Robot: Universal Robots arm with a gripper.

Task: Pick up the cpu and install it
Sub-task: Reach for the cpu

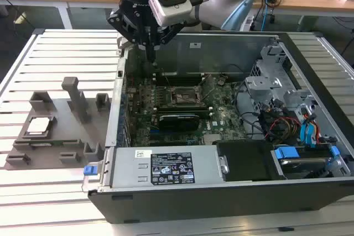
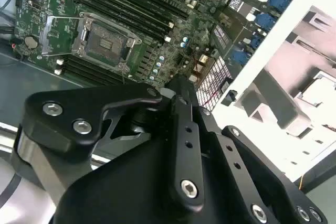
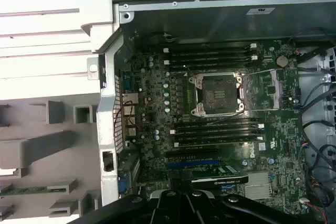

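Lying flat, pale metal top up, the cpu (image 1: 37, 126) is seated in a grey plastic fixture (image 1: 72, 131); square, so no long axis is told; bare table slats (image 1: 61, 53) are seen around it; the gripper (image 1: 150, 53), jaws closed on nothing, is held well apart, just inside the computer case (image 1: 221, 192) wall; the dark socket (image 3: 218, 94) is framed in metal.

Open-topped case (image 1: 221, 197); bare socket (image 3: 218, 94) between memory rows (image 3: 210, 56), metal wall (image 3: 107, 114) close beside.
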